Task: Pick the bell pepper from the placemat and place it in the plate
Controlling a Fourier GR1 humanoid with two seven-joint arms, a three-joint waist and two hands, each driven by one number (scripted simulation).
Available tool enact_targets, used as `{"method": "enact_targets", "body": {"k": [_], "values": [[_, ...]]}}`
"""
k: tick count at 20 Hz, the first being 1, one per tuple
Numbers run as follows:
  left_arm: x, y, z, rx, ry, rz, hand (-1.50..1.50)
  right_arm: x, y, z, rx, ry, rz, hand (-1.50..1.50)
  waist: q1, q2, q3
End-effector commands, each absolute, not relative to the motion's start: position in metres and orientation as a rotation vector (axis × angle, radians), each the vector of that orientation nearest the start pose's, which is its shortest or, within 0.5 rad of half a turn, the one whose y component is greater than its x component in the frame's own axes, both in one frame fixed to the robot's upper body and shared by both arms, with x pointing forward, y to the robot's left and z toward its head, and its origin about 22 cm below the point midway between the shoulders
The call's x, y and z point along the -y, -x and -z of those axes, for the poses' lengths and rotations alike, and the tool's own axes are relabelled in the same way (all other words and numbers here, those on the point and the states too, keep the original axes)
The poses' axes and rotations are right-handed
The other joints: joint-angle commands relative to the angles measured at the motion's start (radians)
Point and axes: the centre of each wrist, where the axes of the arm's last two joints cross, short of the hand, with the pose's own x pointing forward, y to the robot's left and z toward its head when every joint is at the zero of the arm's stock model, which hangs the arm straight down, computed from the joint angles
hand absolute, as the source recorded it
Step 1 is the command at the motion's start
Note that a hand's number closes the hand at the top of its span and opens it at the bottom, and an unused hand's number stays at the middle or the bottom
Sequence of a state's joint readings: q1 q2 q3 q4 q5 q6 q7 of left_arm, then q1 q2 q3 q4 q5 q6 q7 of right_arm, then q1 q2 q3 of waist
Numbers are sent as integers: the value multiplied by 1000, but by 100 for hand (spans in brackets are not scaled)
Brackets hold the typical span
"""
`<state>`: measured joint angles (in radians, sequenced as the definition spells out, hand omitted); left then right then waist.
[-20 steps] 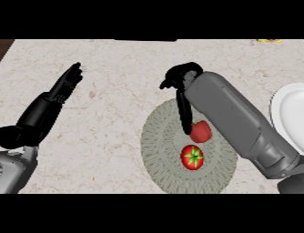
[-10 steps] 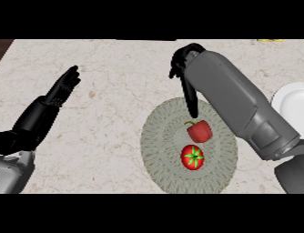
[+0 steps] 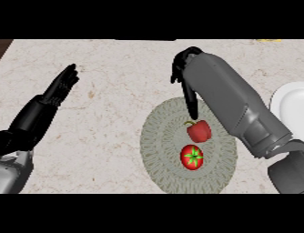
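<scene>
Left hand (image 3: 59,88) rests over the counter (image 3: 114,68), fingers straight and released. On the round placemat (image 3: 161,159) the bell pepper (image 3: 199,131) sits beside a tomato (image 3: 193,156). Right hand (image 3: 185,73) hangs above, one finger pointing down; it appears to grasp nothing. Plate (image 3: 302,109) lies at right.

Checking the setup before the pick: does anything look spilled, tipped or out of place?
Nothing stands out. The bell pepper and tomato sit on the round placemat; the plate lies flat at the right edge.
</scene>
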<state>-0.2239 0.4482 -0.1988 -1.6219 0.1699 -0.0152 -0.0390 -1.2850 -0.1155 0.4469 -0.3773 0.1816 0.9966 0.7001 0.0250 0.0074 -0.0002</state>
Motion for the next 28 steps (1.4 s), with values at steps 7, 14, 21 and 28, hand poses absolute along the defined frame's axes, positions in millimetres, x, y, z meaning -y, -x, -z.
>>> {"method": "enact_targets", "body": {"k": [7,14,21,28], "values": [[-251,-282,-75,1782,13,465,0,86,-445,-107,157,220,-1754,-150,-12,-3,0],[-264,-280,-61,1782,-13,474,0,80,-431,-69,76,177,-1771,-150,-18,-4,0],[-279,-283,-77,1777,-9,446,0,82,-421,-45,22,142,-1796,-150,-14,-2,0],[-254,-275,-72,1786,-16,452,0,84,-409,-32,-18,143,-1835,-150,-24,-8,0]]}}
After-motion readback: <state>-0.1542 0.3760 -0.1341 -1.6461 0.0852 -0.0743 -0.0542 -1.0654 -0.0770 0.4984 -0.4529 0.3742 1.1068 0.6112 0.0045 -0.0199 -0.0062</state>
